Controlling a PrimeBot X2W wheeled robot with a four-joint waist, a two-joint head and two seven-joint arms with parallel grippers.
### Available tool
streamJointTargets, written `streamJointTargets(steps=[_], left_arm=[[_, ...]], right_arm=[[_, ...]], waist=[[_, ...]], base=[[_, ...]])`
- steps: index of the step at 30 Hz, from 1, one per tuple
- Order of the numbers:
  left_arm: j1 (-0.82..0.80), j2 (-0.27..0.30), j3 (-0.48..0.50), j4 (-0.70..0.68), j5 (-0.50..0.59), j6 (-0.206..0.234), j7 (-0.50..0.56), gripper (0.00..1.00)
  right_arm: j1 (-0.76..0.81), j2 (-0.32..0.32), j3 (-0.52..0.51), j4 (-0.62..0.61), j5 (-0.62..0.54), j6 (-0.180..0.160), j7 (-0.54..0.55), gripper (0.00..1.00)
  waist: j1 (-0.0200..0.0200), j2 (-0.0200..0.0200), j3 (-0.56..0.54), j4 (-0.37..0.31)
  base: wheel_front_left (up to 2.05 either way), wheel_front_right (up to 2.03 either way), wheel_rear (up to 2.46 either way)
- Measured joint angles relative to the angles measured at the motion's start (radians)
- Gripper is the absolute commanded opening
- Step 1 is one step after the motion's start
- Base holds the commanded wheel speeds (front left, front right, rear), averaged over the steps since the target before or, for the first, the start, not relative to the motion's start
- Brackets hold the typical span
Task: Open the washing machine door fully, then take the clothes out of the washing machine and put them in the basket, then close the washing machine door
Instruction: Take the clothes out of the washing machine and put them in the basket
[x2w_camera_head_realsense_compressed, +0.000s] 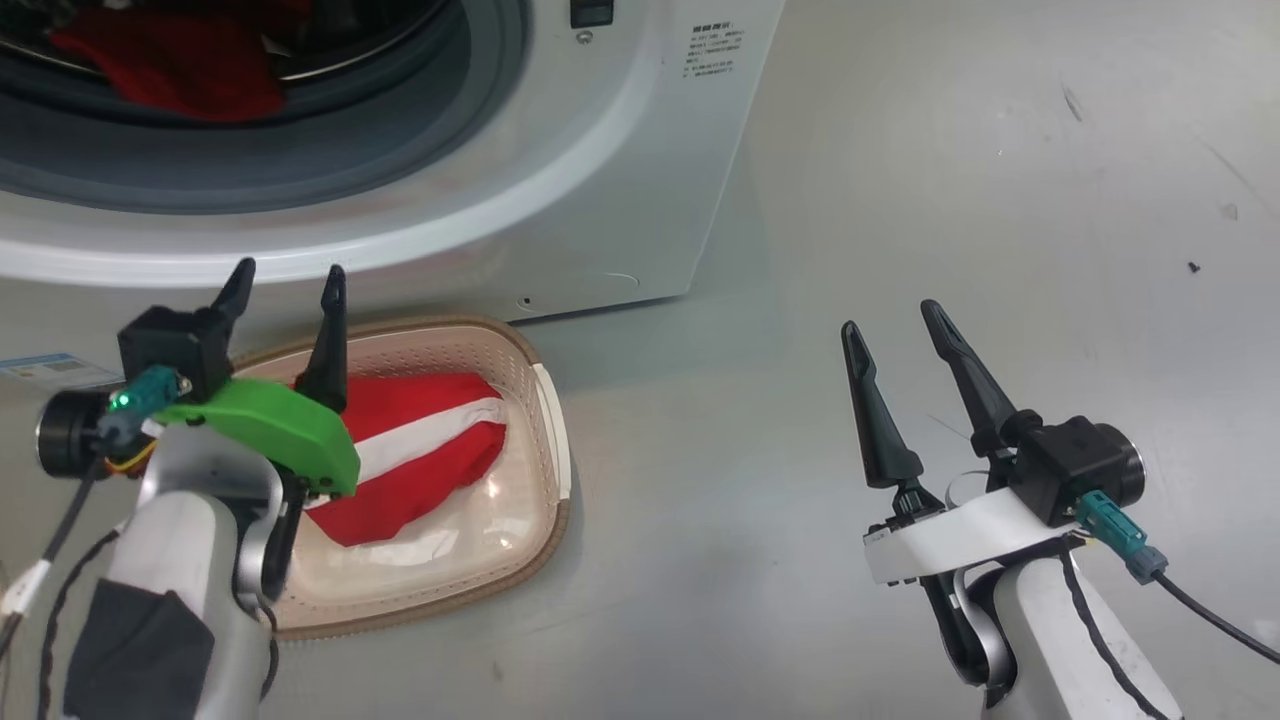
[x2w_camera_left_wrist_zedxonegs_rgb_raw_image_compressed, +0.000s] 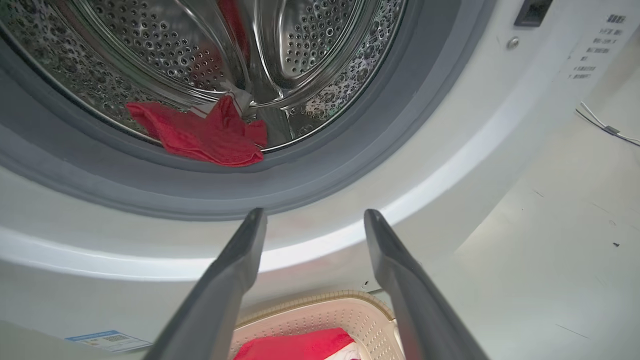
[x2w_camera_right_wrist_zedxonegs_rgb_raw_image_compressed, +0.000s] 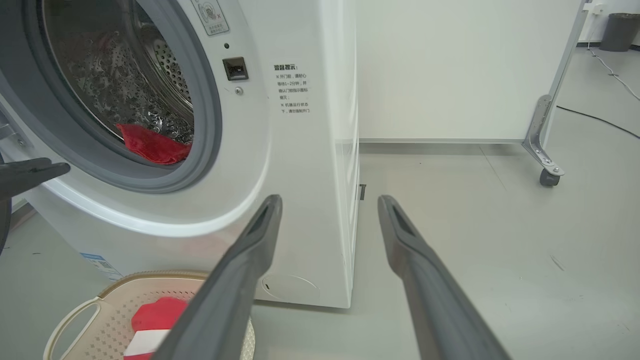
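The white washing machine (x2w_camera_head_realsense_compressed: 640, 150) stands with its drum mouth uncovered; its door is out of view. Red clothes (x2w_camera_head_realsense_compressed: 170, 65) lie at the drum's front lip, also seen in the left wrist view (x2w_camera_left_wrist_zedxonegs_rgb_raw_image_compressed: 200, 135) and right wrist view (x2w_camera_right_wrist_zedxonegs_rgb_raw_image_compressed: 152, 145). Another red garment with a white stripe (x2w_camera_head_realsense_compressed: 420, 450) lies in the cream basket (x2w_camera_head_realsense_compressed: 550, 440) on the floor below the drum. My left gripper (x2w_camera_head_realsense_compressed: 288, 275) hovers open over the basket's left side, empty, fingers pointing at the machine front (x2w_camera_left_wrist_zedxonegs_rgb_raw_image_compressed: 312, 215). My right gripper (x2w_camera_head_realsense_compressed: 890, 318) is open and empty over bare floor to the right (x2w_camera_right_wrist_zedxonegs_rgb_raw_image_compressed: 330, 200).
Grey floor (x2w_camera_head_realsense_compressed: 1000, 200) spreads to the machine's right. A white panel on a castor foot (x2w_camera_right_wrist_zedxonegs_rgb_raw_image_compressed: 547, 175) stands behind, with a cable on the floor and a dark bin (x2w_camera_right_wrist_zedxonegs_rgb_raw_image_compressed: 620, 30) far back. A blue label (x2w_camera_head_realsense_compressed: 50, 368) sits low on the machine front.
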Motion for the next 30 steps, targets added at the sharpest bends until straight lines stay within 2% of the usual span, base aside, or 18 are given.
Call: streamJointTargets(steps=[9, 19, 30], left_arm=[[-0.195, 0.059, 0.029, 0.059, -0.022, -0.038, 0.100, 1.00], [-0.377, 0.153, 0.080, 0.131, -0.020, -0.039, 0.187, 1.00], [-0.538, 0.267, 0.087, 0.215, 0.017, -0.048, 0.325, 1.00]], right_arm=[[-0.067, -0.001, 0.024, -0.019, 0.043, -0.009, 0.000, 1.00], [-0.109, -0.001, 0.054, -0.021, 0.089, -0.019, 0.000, 1.00], [-0.141, -0.001, 0.096, -0.023, 0.123, -0.035, 0.000, 1.00]], waist=[[0.0000, 0.0000, 0.105, -0.062], [0.0001, 0.0000, 0.190, -0.124], [0.0001, 0.0000, 0.242, -0.184]], base=[[0.00, 0.00, 0.00], [0.00, 0.00, 0.00], [0.00, 0.00, 0.00]])
